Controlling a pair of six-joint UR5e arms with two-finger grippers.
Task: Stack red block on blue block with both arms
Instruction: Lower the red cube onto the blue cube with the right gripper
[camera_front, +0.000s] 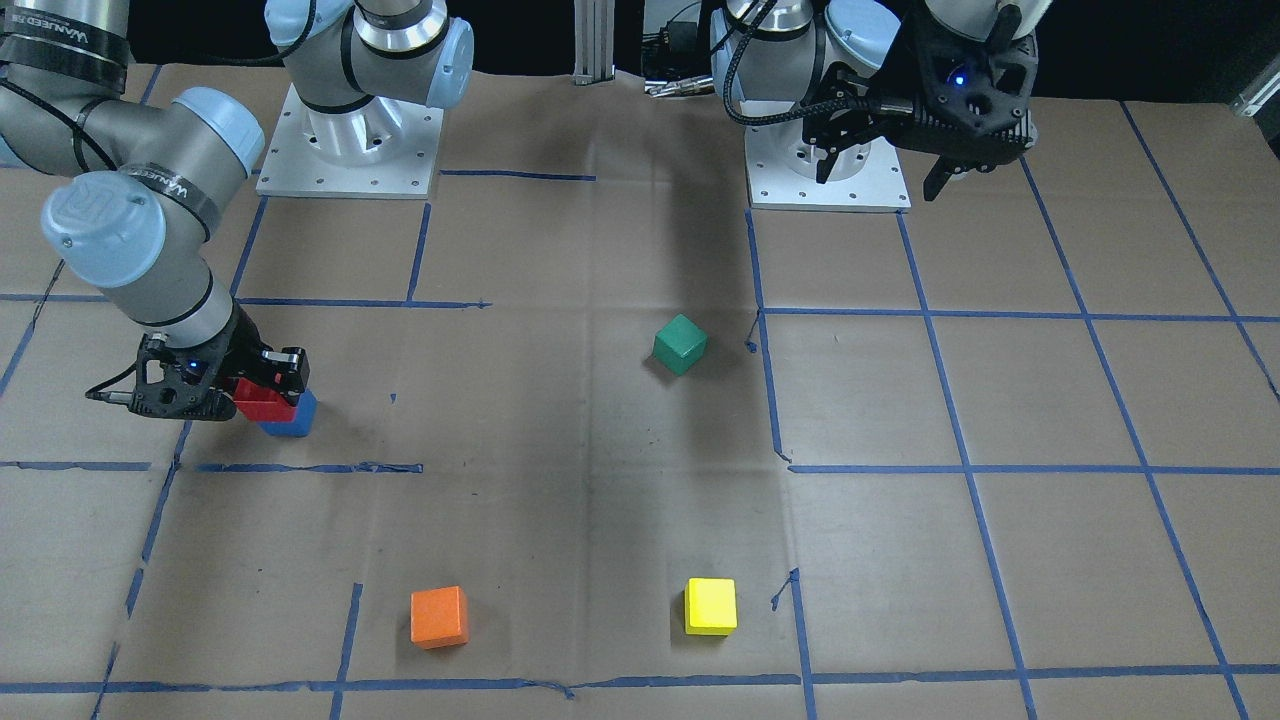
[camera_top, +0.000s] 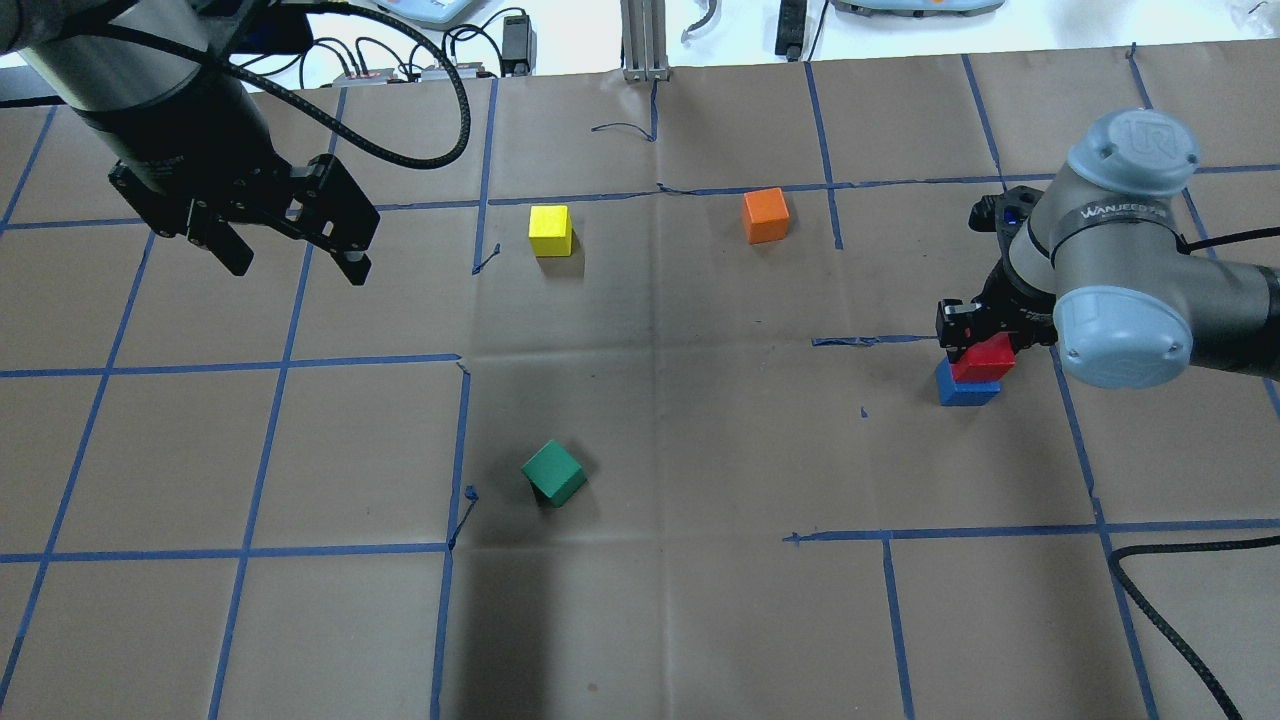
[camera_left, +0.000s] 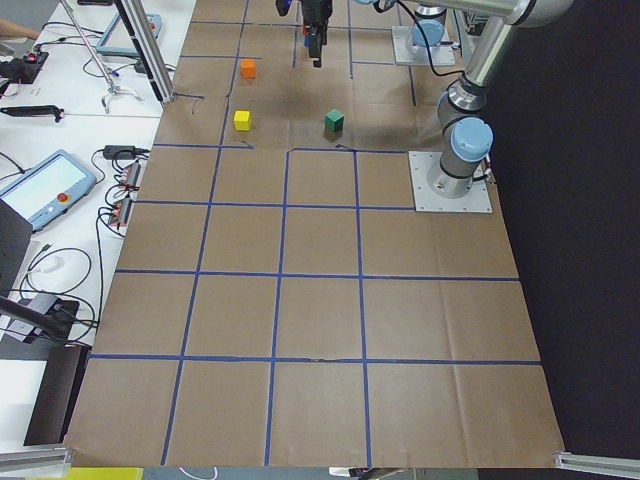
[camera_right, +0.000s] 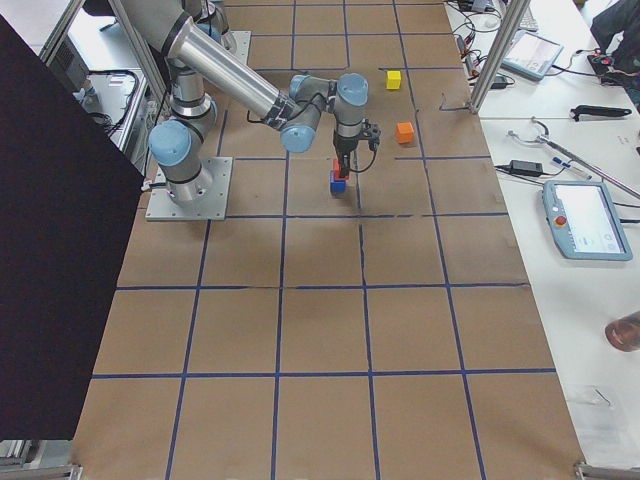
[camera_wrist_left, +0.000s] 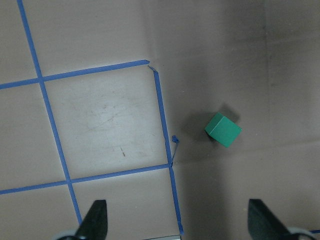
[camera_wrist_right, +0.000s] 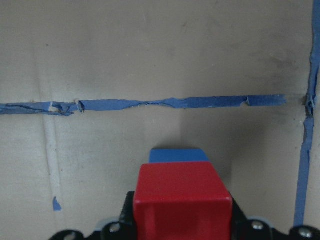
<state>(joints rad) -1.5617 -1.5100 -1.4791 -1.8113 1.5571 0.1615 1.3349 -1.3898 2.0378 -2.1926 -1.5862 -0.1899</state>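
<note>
Red block (camera_top: 986, 358) sits on top of the blue block (camera_top: 966, 392), slightly askew so that a strip of blue shows past its edge; whether its full weight rests there I cannot tell. The right gripper (camera_front: 262, 388) is clamped on the red block from the sides, one black finger (camera_top: 955, 324) pressed flat against its face, with the right arm (camera_top: 1120, 290) bent low over the stack. The pair stands on the robot's right part of the table (camera_top: 700, 600), just beside a blue tape line (camera_wrist_right: 165, 104). The green block (camera_top: 553, 472) lies near the middle, turned at an angle. The orange block (camera_top: 766, 215) and yellow block (camera_top: 550, 230) sit farther out, well apart. The left gripper (camera_top: 298, 262) hangs high over the opposite side, its jaws spread wide and holding nothing.
</note>
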